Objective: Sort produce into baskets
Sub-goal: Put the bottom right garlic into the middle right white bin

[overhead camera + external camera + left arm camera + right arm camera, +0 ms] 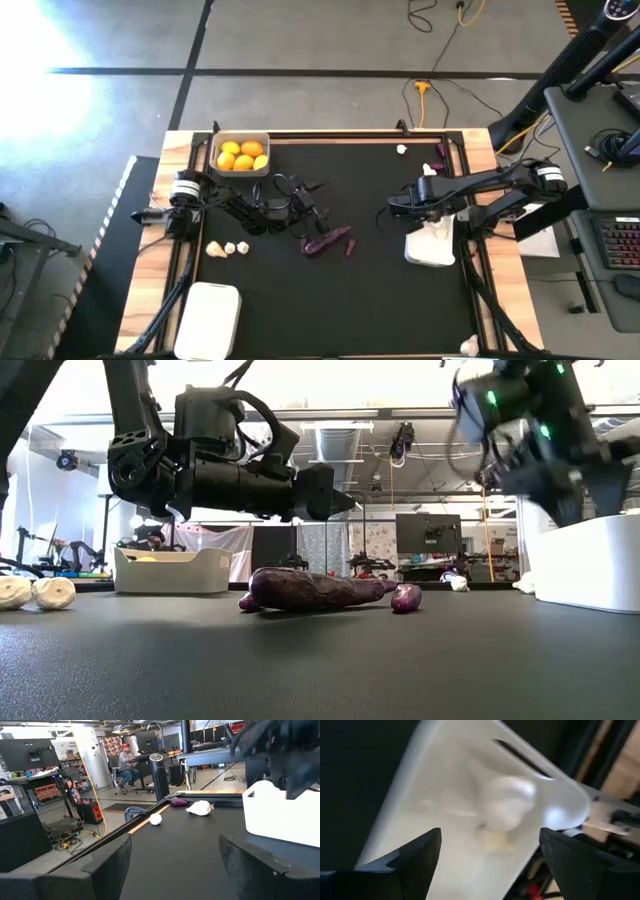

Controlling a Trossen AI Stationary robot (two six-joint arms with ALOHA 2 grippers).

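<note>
White garlic bulb (506, 802) lying in pale basket (440, 775). Right pincer (487, 851) above basket, fingers wide, empty. Left pincer (172, 862) wide, empty, near eggplant (328, 240).

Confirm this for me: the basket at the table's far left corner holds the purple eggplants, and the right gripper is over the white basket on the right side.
Not quite. The basket at the far left corner holds yellow-orange citrus fruits, not eggplants; the high view shows it. The purple eggplants lie loose on the black mat mid-table. The rest stands: the right gripper, open, is over the white basket on the right side.
</note>
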